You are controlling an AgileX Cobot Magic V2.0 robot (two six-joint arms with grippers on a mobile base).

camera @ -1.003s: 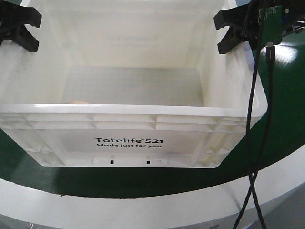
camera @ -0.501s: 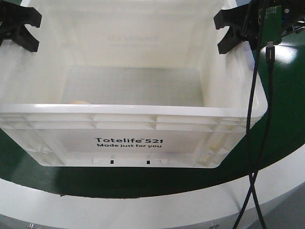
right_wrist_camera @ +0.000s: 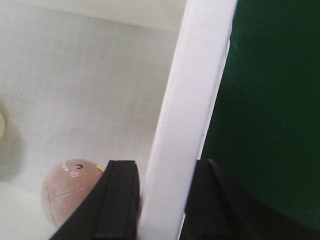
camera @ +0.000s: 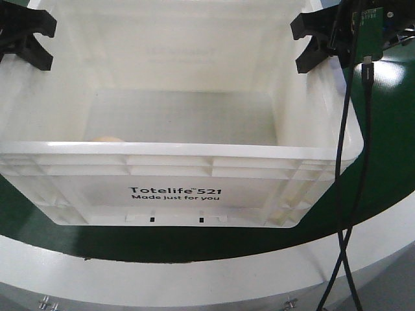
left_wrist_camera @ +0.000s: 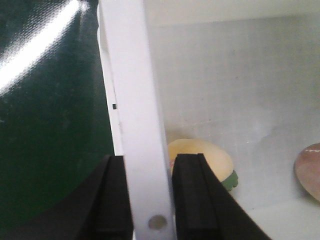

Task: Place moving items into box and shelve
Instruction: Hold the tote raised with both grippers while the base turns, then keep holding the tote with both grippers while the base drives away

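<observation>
Left wrist-mounted view first: the left gripper (left_wrist_camera: pixel 152 200) has its two black fingers (left_wrist_camera: pixel 112 200) pressed tight against either side of the box (left_wrist_camera: pixel 137 100) wall, one inside, one outside. It is clamped on the left rim.

Over to the right wrist view, same story mirrored. The right gripper (right_wrist_camera: pixel 162 200) pinches the right rim of the box (right_wrist_camera: pixel 195 90) with no gap showing on either side.

From the front camera, the box (camera: pixel 175 170) is held above the green table (camera: pixel 389 162) close to its white curved front edge, with a gripper on each side wall toward the far corners.

Both moving items are already inside! The cream-yellow fruit (left_wrist_camera: pixel 200 155) lies by the left wall near the front wall. The pink plush toy (right_wrist_camera: pixel 70 190) rests toward the right wall.

Loading looks done, so shelving is what remains. I'd judge the box stiff and light, but wide and smooth-walled. Its thin rim could slip through the fingers if one arm rises ahead of the other. These opposite side-rim holds look right, because the ribbed lip gives something to catch under. The round items will likely roll if the box tilts.
</observation>
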